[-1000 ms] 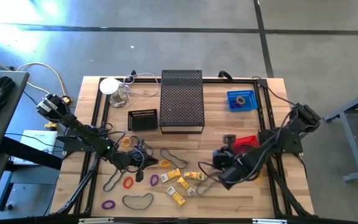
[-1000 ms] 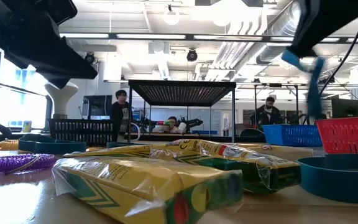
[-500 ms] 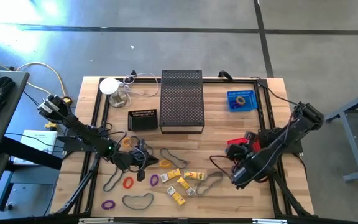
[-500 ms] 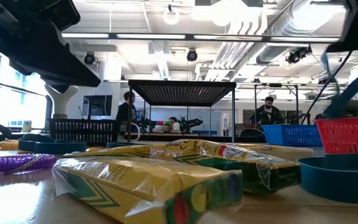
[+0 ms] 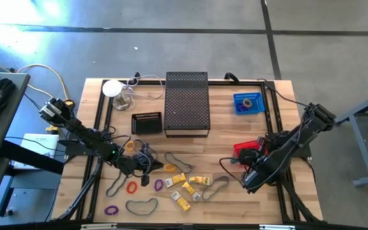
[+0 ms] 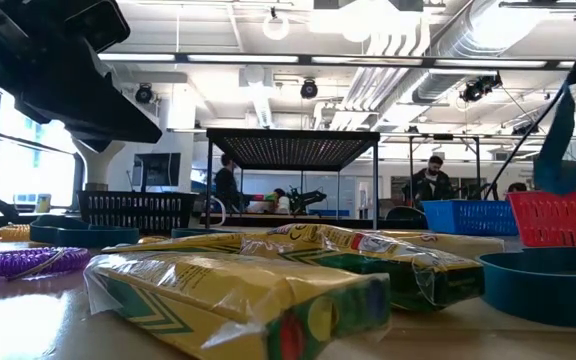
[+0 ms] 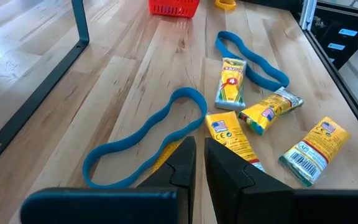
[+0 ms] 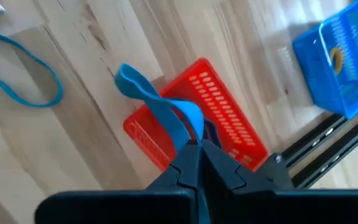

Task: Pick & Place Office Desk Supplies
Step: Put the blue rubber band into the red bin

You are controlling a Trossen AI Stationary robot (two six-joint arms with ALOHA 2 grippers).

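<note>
At the table's left, the left gripper (image 5: 147,165) sits low over the clutter with its fingers nearly together and nothing seen between them. In its wrist view a blue rubber band (image 7: 145,138) lies on the wood just ahead of the fingertips, and a second blue band (image 7: 252,59) lies farther off, past the crayon packs (image 7: 230,83), four of which show there. From above, four yellow packs (image 5: 185,183) are scattered at the table's front centre. Beside them lie one red loop (image 5: 131,188), two purple loops (image 5: 159,185) and four large dark bands (image 5: 142,205). Behind stand one black mesh box (image 5: 186,103) and one small black tray (image 5: 146,122). To the right, the right gripper (image 8: 198,144) is clamped on one blue band (image 8: 160,109), which hangs above the single red basket (image 8: 224,118). One blue basket (image 5: 248,102) stands well apart near the back right corner, with a small yellow loop in it
</note>
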